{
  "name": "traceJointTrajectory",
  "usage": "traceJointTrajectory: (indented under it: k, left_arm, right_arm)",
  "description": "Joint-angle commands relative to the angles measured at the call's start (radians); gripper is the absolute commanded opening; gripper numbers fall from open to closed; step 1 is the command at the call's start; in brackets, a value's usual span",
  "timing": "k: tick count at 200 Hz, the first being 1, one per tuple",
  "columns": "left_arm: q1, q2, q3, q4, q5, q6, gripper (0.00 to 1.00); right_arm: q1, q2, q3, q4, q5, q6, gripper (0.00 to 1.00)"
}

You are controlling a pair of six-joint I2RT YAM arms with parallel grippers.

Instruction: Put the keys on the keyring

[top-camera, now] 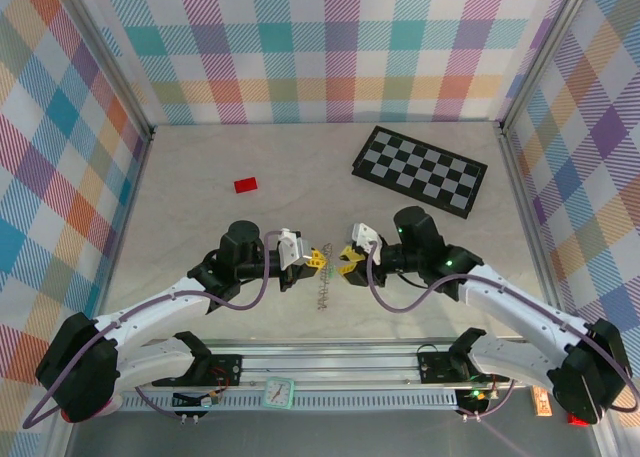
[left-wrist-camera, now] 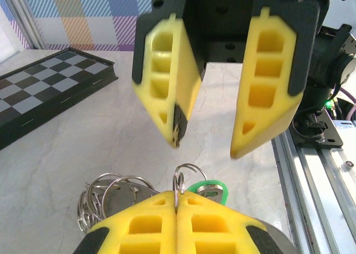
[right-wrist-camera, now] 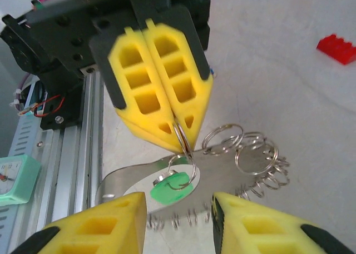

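My left gripper is shut on a small split ring of the silvery keyring. A key with a green head hangs from that ring, just right of my fingers. In the right wrist view the left gripper pinches the ring from above, and the green key dangles over the keyring's flat metal strip and coil of rings. My right gripper stands open, one finger on each side of the green key, touching nothing. From above, the left gripper and right gripper face each other over the keyring.
A black-and-grey checkerboard lies at the back right and a small red block at the back left. The aluminium rail with a small clock runs along the near edge. Plaid walls enclose the table.
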Motion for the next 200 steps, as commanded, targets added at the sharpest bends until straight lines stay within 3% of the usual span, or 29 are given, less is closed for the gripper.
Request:
traceJointTrajectory:
  k: [1, 73, 200]
  left_arm:
    - [-0.008, -0.012, 0.003, 0.059, 0.053, 0.011, 0.0]
    - [-0.008, -0.015, 0.003, 0.058, 0.073, 0.007, 0.0]
    - [-0.008, -0.006, 0.007, 0.056, 0.081, 0.01, 0.0]
  right_arm:
    - [0.0, 0.006, 0.015, 0.0, -0.054, -0.029, 0.36]
    - [0.002, 0.117, 0.052, 0.114, -0.134, -0.019, 0.28]
    - [0.002, 0.067, 0.048, 0.078, -0.127, -0.049, 0.33]
